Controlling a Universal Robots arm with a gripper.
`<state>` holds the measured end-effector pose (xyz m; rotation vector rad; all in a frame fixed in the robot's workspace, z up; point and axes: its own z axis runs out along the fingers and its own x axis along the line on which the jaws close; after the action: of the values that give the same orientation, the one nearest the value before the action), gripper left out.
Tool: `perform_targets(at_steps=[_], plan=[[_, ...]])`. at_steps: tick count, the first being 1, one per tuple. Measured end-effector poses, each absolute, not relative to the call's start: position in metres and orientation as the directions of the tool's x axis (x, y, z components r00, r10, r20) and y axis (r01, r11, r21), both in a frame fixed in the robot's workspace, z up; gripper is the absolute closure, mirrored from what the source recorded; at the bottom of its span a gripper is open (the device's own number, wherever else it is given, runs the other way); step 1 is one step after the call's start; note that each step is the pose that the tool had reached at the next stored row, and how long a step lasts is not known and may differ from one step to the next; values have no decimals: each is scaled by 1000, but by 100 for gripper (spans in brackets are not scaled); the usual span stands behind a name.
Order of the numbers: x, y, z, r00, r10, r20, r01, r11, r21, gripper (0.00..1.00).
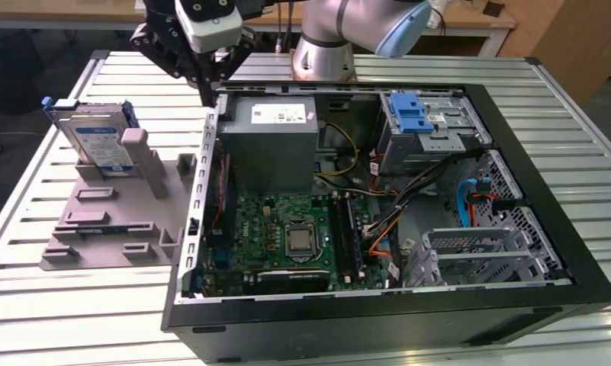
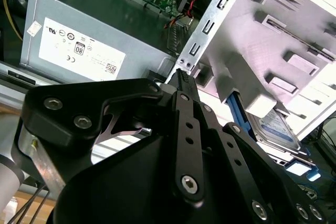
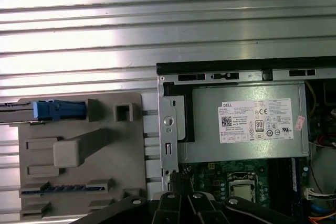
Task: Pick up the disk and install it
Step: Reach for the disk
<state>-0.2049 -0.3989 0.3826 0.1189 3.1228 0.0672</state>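
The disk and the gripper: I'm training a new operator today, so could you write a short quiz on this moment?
1. True or false: the gripper holds the disk.
2. Which lies nearer the gripper, the disk or the grey power supply?
3. Where is the disk? A: upright in the grey fixture, on the exterior view's left of the computer case. B: inside the computer case. C: flat on top of the power supply.
Key: 1 false; 2 the power supply; 3 A.
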Motion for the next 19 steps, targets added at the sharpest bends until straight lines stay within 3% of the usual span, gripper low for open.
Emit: perform_targets(at_steps=[19], plan=[[-212,-399,382,-997,76,-14,76,996,44,89]])
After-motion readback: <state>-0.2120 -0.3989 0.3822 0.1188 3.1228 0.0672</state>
